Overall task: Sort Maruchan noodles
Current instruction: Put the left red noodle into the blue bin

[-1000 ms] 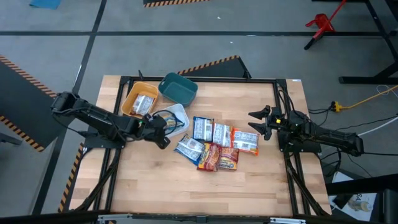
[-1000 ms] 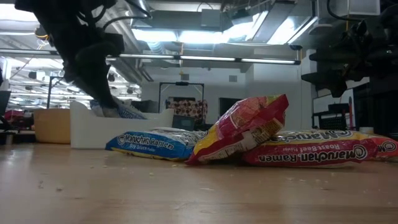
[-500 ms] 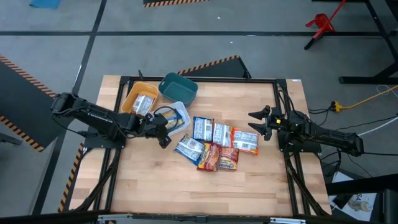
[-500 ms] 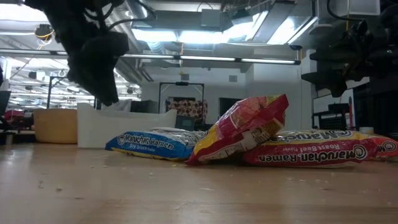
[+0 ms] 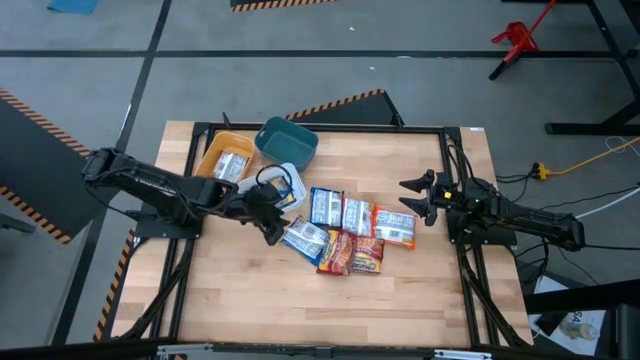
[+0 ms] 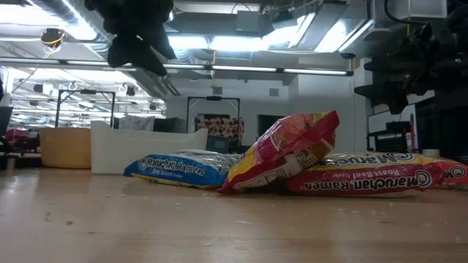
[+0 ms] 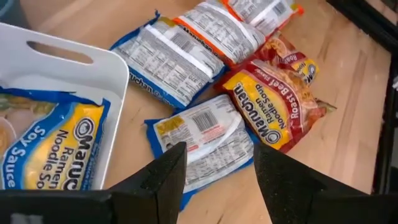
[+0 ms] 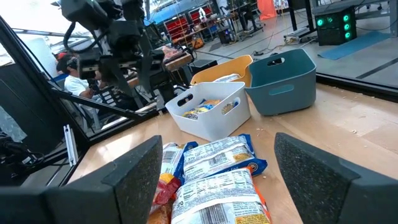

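Now the left hand [image 5: 272,222] is held well above the bench [image 5: 260,310], with its fingers [image 7: 166,177] apart and nothing between them, and the blue and white noodle packet [image 7: 200,138] lies right in front of it, at the near edge of the pile, its long side slanted across the gap between the fingers. The rest of the packets [image 5: 358,235] are spread between the two arms, one more is seen in the white bin [image 7: 74,56] beside the left hand, and another in the yellow bin [image 5: 212,152]. The right hand [image 5: 415,198] is held open past the far end of the pile, so the left arm is judged the nearer one for that blue packet.
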